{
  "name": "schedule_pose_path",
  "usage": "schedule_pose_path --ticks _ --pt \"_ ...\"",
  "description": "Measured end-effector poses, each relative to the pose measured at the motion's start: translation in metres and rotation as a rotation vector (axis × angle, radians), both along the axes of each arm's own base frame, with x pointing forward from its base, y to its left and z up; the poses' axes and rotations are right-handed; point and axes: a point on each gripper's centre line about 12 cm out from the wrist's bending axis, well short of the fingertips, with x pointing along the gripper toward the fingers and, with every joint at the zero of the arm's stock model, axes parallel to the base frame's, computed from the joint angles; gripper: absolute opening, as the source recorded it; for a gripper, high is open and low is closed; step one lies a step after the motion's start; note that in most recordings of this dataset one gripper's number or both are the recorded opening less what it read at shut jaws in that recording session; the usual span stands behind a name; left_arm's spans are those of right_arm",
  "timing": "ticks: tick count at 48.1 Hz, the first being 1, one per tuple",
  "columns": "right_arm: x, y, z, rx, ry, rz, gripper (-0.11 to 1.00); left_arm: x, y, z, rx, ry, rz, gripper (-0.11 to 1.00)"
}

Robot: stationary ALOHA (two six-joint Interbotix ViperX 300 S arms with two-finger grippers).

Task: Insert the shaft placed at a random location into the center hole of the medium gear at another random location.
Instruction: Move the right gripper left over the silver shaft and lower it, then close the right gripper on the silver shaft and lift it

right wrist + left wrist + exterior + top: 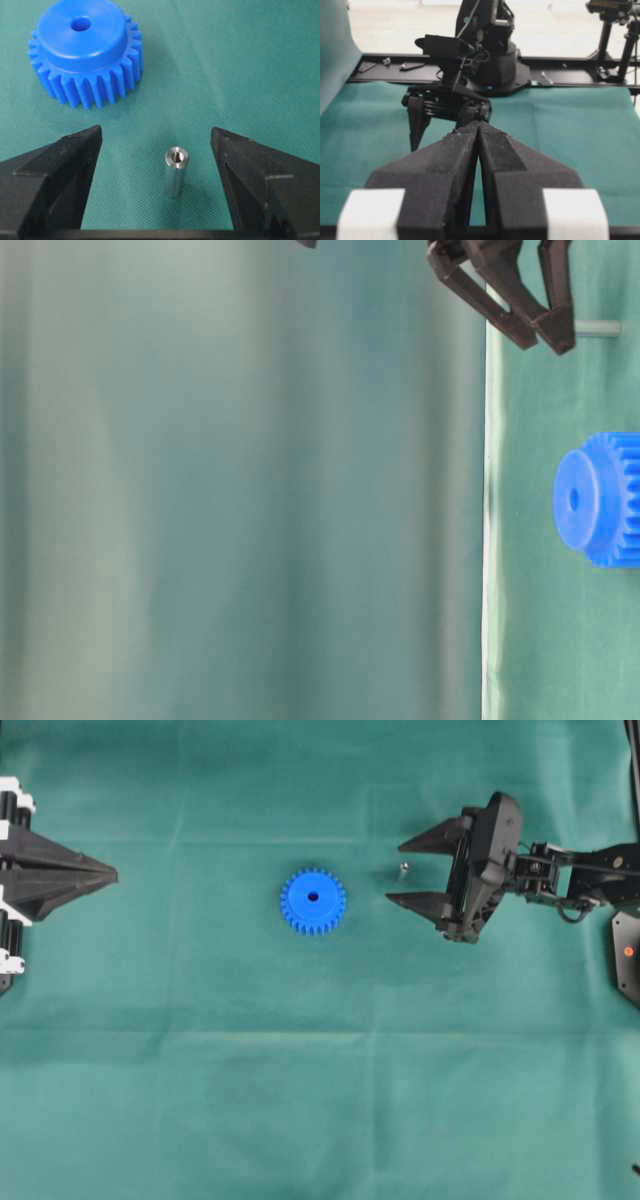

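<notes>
The shaft [175,171] stands upright between the right gripper's [156,150] wide-open, empty fingers, ready for grasping; left fingers [492,150] pressed together

Cloth [320,1100]: dark teal-green, fine woven dot texture up close, faint lighter crease lines across it from overhead.
Gear [313,900]: bright saturated blue all over, teeth and hub same shade; center hole [80,23] reads darker blue to near black.
Pin [175,171]: silvery-grey metal, shiny sides, darker recess in its top end.
Right gripper [156,145]: matte black fingers, grainy surface.
Left gripper [479,131]: same matte black, with white blocks at the base of each finger.
Arms: black, one small orange dot on the right base plate [628,952].
Backdrop in table-level view: blurred pale teal with soft vertical streaks.
</notes>
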Motion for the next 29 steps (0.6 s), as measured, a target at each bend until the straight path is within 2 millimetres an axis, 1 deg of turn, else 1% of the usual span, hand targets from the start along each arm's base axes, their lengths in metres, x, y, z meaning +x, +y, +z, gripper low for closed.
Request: schedule_pose_path --ticks 6,11,13,16,21,24,25,29 --pt "-0.0006 -0.0005 -0.0006 0.0 0.002 -0.002 0.84 0.0001 0.0 0.0005 0.0 0.0 0.0 0.0" --pt "-0.0002 -0.001 -0.0003 -0.001 0.0 -0.004 0.75 0.0 0.0 -0.0002 0.0 0.002 0.0 0.0" --pt "-0.0008 -0.001 -0.0006 0.0 0.002 -0.005 0.7 0.0 0.0 -0.0002 0.001 0.002 0.0 0.0" --pt "-0.0009 -0.0015 -0.0006 0.0 0.002 -0.007 0.57 0.0 0.0 -0.0002 0.0 0.002 0.0 0.0" --pt "-0.002 -0.0012 -0.0023 0.004 0.015 -0.007 0.28 0.0 0.0 0.0 0.0 0.0 0.0 0.0" --pt "-0.0025 -0.0013 -0.0033 0.004 0.024 -0.006 0.15 0.0 0.0 -0.0002 0.0 0.002 0.0 0.0" --pt "-0.0023 -0.0015 -0.0034 0.006 0.027 -0.007 0.13 0.0 0.0 -0.0002 0.0 0.002 0.0 0.0" --pt "-0.0026 -0.0014 -0.0036 0.007 0.031 -0.007 0.13 0.0 0.0 -0.0002 -0.002 0.001 0.0 0.0"
